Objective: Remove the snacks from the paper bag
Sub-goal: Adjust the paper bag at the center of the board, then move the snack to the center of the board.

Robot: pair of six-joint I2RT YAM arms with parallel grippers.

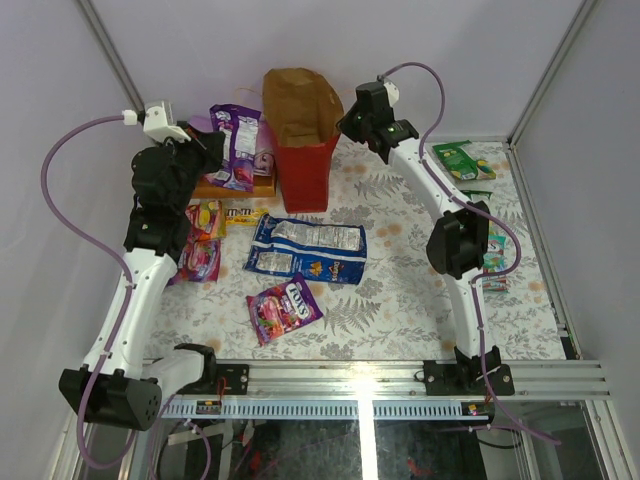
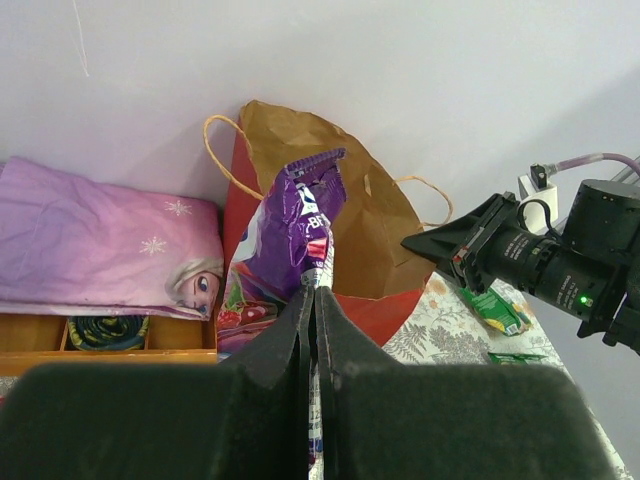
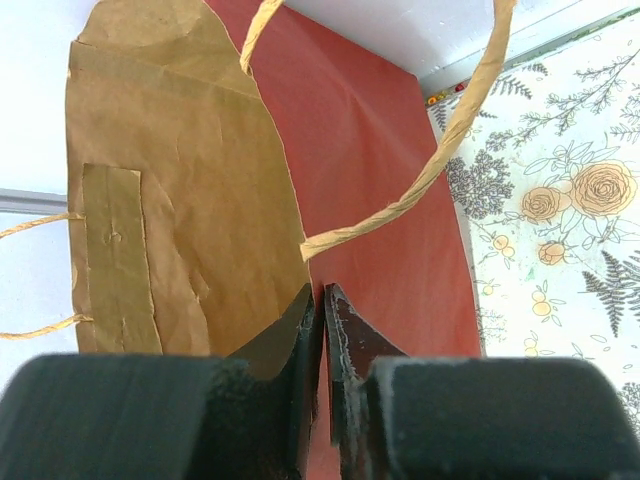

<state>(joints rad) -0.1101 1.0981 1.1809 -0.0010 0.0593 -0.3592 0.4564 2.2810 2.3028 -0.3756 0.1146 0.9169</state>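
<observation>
The paper bag [image 1: 305,165], red outside and brown inside, stands upright at the back of the table. My left gripper [image 1: 222,150] hangs left of it, shut on the edge of a purple snack packet [image 1: 238,140]. In the left wrist view that packet [image 2: 290,230] stands up from the gripper [image 2: 315,290] in front of the bag [image 2: 375,230]. My right gripper [image 1: 347,126] is at the bag's right rim. In the right wrist view its jaws [image 3: 322,290] stand a narrow slit apart astride the bag's wall [image 3: 180,180], one finger inside, one outside.
A long blue chip bag [image 1: 308,250] and a magenta packet [image 1: 285,308] lie mid-table. Yellow and pink packs [image 1: 205,235] lie left, a green packet [image 1: 462,160] back right. A wooden box [image 1: 235,187] with purple cloth [image 2: 100,240] sits left of the bag.
</observation>
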